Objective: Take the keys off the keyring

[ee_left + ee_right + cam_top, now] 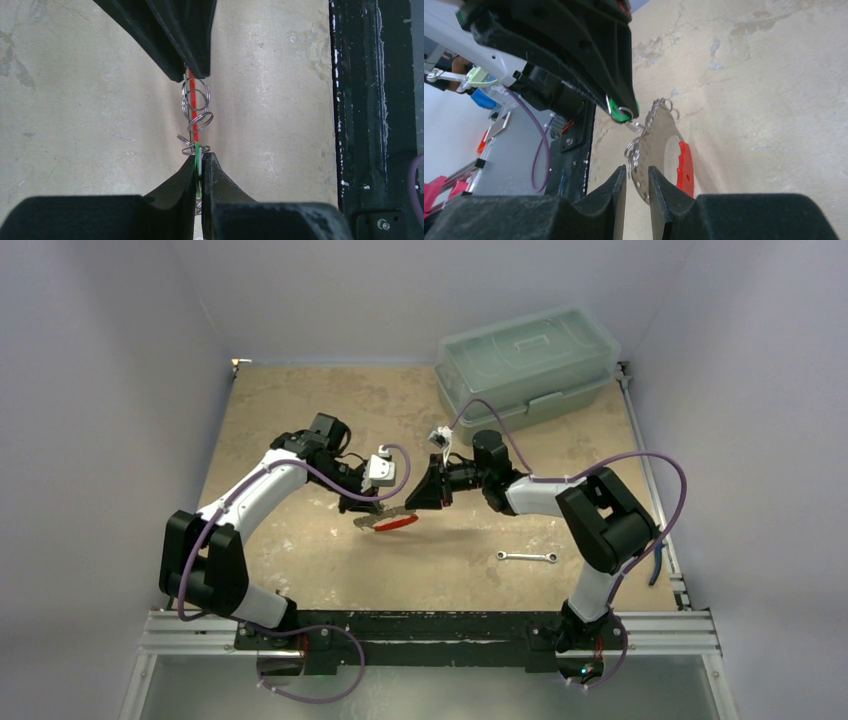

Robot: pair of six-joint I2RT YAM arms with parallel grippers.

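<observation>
over tan tabletop, left gripper clamps green key, right gripper pinches keyring; a skewed pull could slip either grip.

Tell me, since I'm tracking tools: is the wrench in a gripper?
No, the wrench lies alone on the table.
</observation>
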